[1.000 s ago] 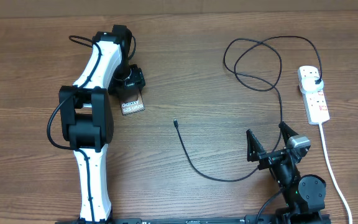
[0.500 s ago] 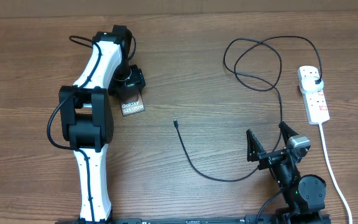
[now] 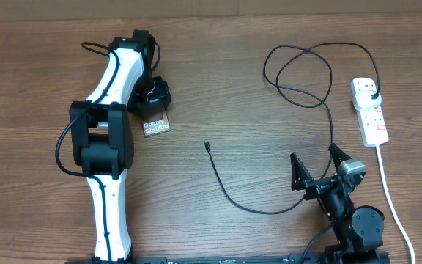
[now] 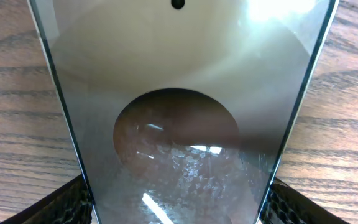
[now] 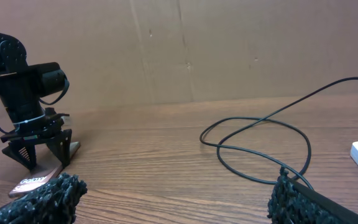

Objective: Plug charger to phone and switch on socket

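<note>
The phone (image 3: 157, 122) lies flat on the table at the left, its lettered end toward the table's middle. My left gripper (image 3: 154, 95) stands over its far end, fingers against both long edges. In the left wrist view the glossy phone (image 4: 179, 124) fills the space between the fingers (image 4: 179, 211). The charger (image 3: 226, 192) is a thin black cable; its connector tip (image 3: 207, 145) lies loose mid-table and its plug (image 3: 373, 96) sits in the white socket (image 3: 371, 114) at the right. My right gripper (image 3: 317, 176) is open and empty at the front right, over the cable.
The socket's white cord (image 3: 390, 198) runs to the front edge at the right. The cable loops (image 3: 299, 73) at the back right and also shows in the right wrist view (image 5: 260, 124). A brown wall stands behind the table.
</note>
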